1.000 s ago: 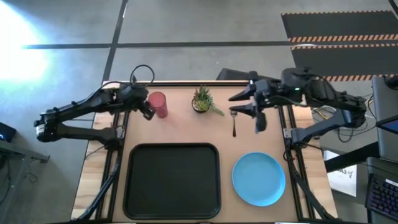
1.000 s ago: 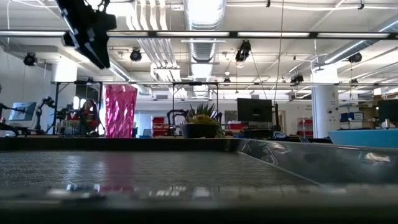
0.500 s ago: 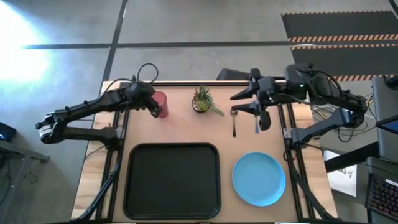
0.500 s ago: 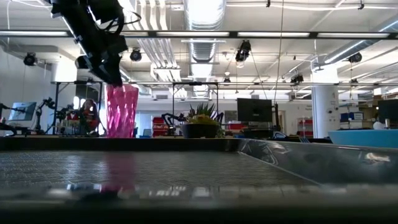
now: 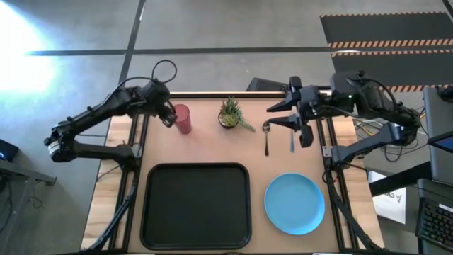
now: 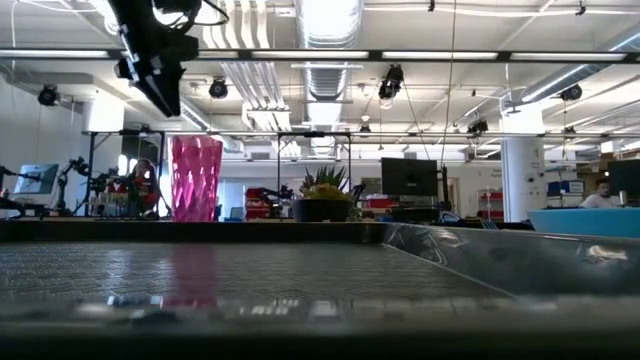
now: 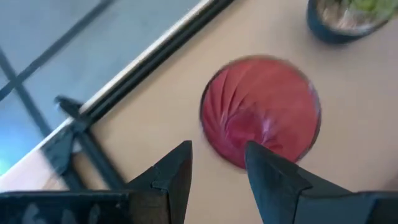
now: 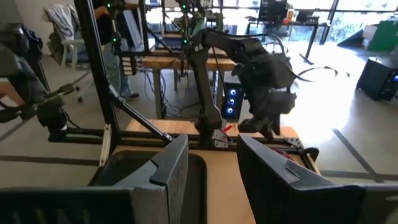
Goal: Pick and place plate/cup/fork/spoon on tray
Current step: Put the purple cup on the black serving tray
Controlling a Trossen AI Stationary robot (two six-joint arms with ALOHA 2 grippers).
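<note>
Seen from above, a wooden tabletop (image 5: 205, 145) is carrying five tableware items and a small plant (image 5: 231, 115). The left pincer (image 5: 168, 117) is hovering at the far left of the tabletop, just beside the cup (image 5: 181, 118) on its nine o'clock side, raised above it. In the left wrist view its fingers (image 7: 171, 174) are standing apart, with the cup (image 7: 261, 118) just ahead of them and not between them. From table height the left pincer (image 6: 160, 88) is hanging above and slightly to one side of the upright cup (image 6: 195, 178).

The right pincer (image 5: 293, 117) is hovering at the far right, fingers spread wide, above and just beside the fork (image 5: 291, 141). The spoon (image 5: 266, 137) is lying just at nine o'clock of the fork. The plant is standing between cup and spoon.

The tray (image 5: 196, 205) is lying at the near centre-left. The plate (image 5: 294, 203) is resting on the tabletop at three o'clock of the tray, apart from it.
</note>
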